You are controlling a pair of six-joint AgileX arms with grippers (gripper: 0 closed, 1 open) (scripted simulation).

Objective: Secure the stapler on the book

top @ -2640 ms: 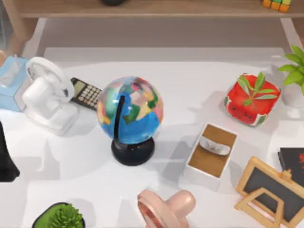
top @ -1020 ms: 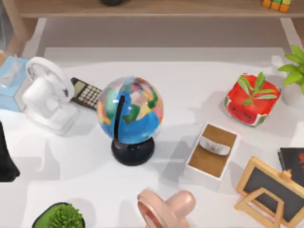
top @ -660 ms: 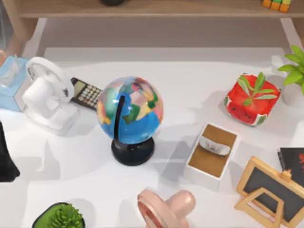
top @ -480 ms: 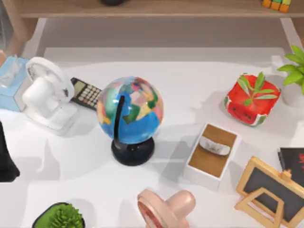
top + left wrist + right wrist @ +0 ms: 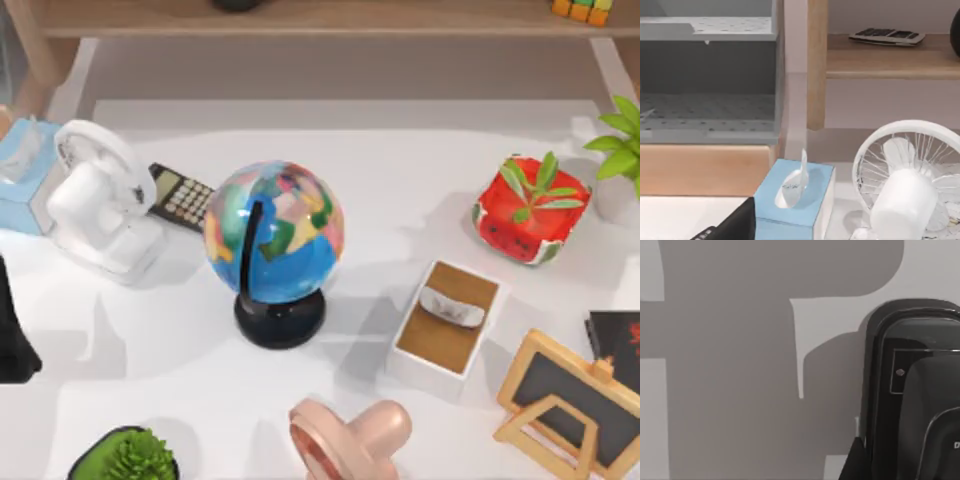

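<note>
Landmark: book [image 5: 447,318] | left: globe [image 5: 274,236], bare tabletop [image 5: 370,200] between | right, just beside: chalkboard easel [image 5: 566,398] | behind: watermelon planter [image 5: 527,211] | front-left: pink fan [image 5: 350,436]

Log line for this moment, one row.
stapler: lying on book | book: right of globe | left arm: parked, table's left edge

You see on table: one globe [image 5: 275,240], one book [image 5: 443,322], one stapler [image 5: 452,306] on it. Two fans: white fan [image 5: 98,205], pink fan [image 5: 345,438]. One calculator [image 5: 178,196], one tissue box [image 5: 25,170]. Three plants: watermelon-pot plant [image 5: 530,210], right-edge plant [image 5: 622,140], front-left plant [image 5: 128,456]. One small chalkboard [image 5: 575,398].
</note>
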